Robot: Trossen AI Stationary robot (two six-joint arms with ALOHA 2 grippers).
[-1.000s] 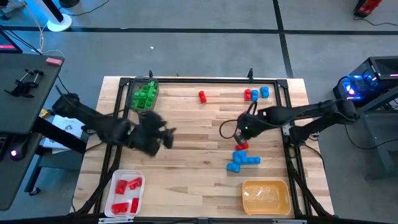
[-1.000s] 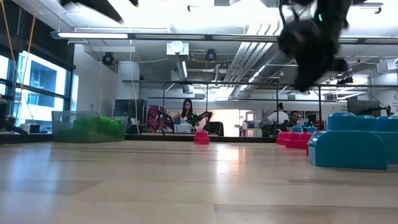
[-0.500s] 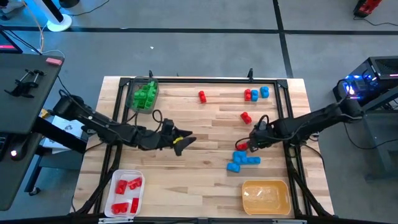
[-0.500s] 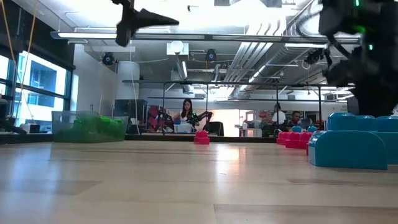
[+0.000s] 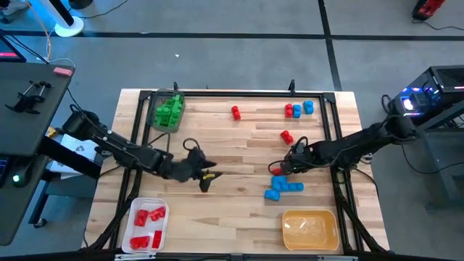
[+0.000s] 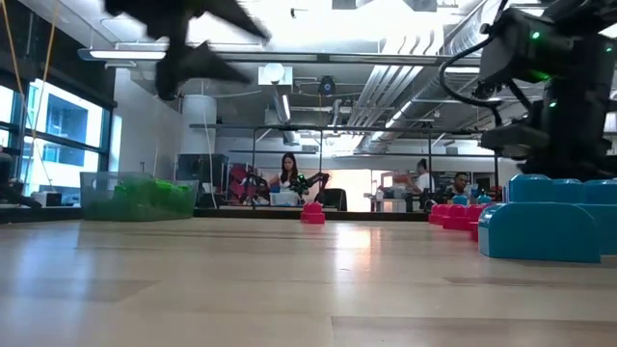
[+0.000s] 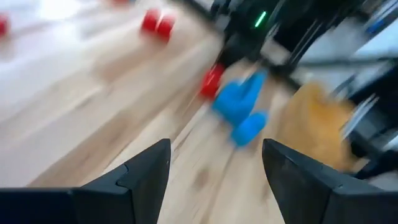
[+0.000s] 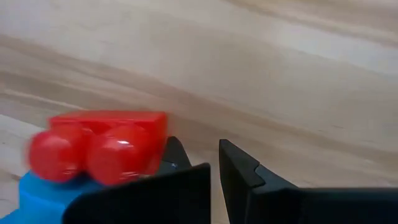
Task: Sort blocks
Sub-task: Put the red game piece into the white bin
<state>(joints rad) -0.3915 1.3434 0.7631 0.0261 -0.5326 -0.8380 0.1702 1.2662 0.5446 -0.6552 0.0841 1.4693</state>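
Observation:
My right gripper (image 5: 281, 167) (image 8: 202, 151) is low over the table at a red block (image 5: 278, 171) (image 8: 99, 144), its fingers shut with nothing between them. That red block sits on the far end of a blue cluster (image 5: 283, 187) (image 8: 37, 190). My left gripper (image 5: 206, 179) (image 7: 214, 155) hangs open and empty above the table's middle. Loose on the boards lie a red block (image 5: 286, 136), another red block (image 5: 235, 112), and a red-and-blue group (image 5: 298, 109) near the far edge. My right gripper has one finger (image 8: 175, 152) close against the side of the red block's end (image 8: 155, 140), coming in low from the table's right. Whether the finger touches the block, I cannot tell.
A clear tray of green blocks (image 5: 168, 112) stands at the far left corner. A white tray with red blocks (image 5: 148, 223) sits at the near left, and a yellow tray (image 5: 310, 229) at the near right. Bare boards lie between the two arms.
My right gripper has moved toward the near edge and down to the red block on the blue cluster, uncovering the loose red block behind it. My left gripper has swung toward the table's right, then slightly toward the near edge, staying high.

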